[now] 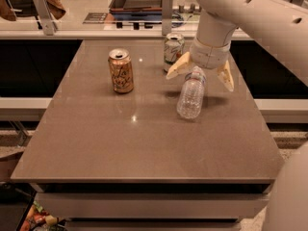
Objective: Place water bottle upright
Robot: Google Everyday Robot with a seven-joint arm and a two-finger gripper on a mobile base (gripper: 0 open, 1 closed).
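On the left half of the brown surface (144, 148), toward the back, an orange can (121, 71) stands upright, its side carrying looping pale script that cannot be read for certain. To its right, near the back edge, a white-green can (173, 48) stands upright too, its green markings illegible. Just right of that and nearer the front, the water bottle (191, 94) lies on its side, cap end pointing to the back and base toward the front; its thin pale label band shows no legible writing. The gripper (200, 79) hangs over the cap end with its jaws spread wide, one on each side of the bottle and apart from it. The bottle lies well apart from the right edge and the front edge.
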